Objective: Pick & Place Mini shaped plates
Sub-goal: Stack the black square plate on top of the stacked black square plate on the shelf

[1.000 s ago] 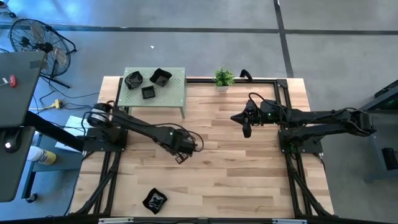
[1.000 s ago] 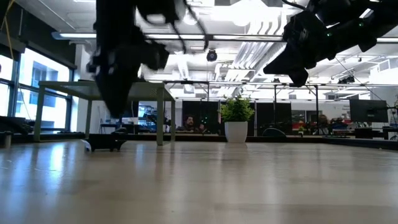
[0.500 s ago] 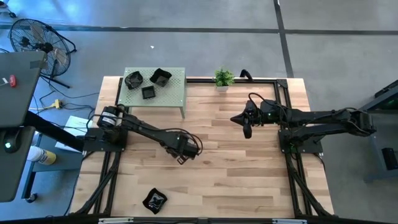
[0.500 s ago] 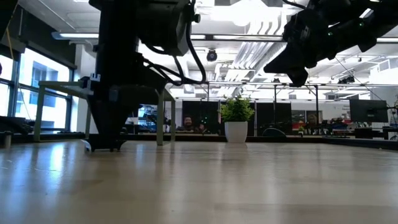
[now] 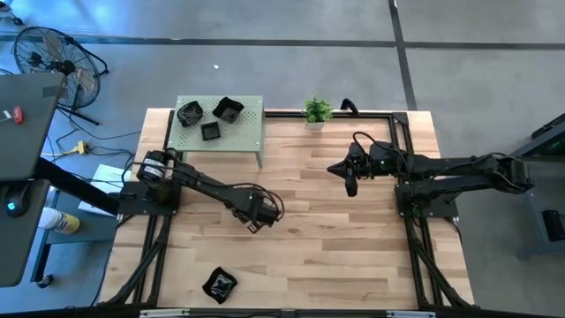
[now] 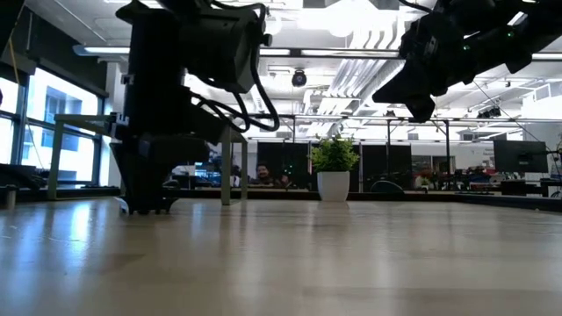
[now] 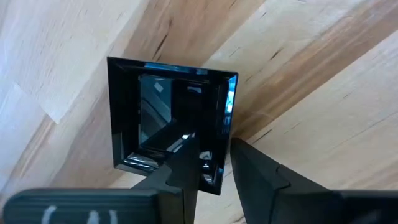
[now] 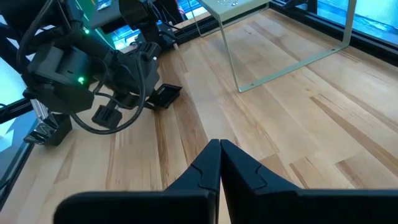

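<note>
No legible text, label, brand, number or sign in any view.

Glossy black square plate [image 7: 171, 118] with blue-white reflections at frame centre, pale blond wood-grain table [image 5: 335, 221] with darker streaks, sage green perforated stand [image 5: 231, 132] at upper left holding black plates [image 5: 210, 115], green plant [image 5: 317, 109] in white pot, dark arms
</note>
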